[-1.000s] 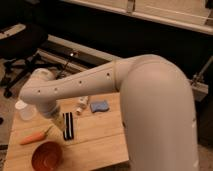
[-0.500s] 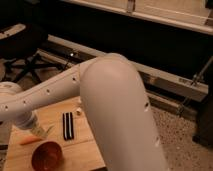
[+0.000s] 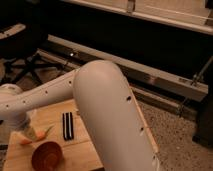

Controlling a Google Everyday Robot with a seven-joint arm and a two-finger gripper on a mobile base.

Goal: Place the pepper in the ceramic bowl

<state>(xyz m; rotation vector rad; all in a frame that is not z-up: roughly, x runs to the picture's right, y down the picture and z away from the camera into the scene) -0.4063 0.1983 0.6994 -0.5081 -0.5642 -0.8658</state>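
Pepper [image 3: 31, 138] lies at the left edge of the wooden desk [image 3: 52, 119], slim, tapered and orange, with its green stem pointing right. The gripper [image 3: 26, 131] is over it, though I cannot tell whether it is clamped. It looks light, stiff and smooth-skinned, best taken across its thicker middle; rightward sit the glossy round terracotta ceramic bowl [image 3: 47, 156] and a striped bar [image 3: 67, 126].

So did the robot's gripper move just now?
Yes. The gripper has come down and nearer, from beside the striped bar to above the pepper.
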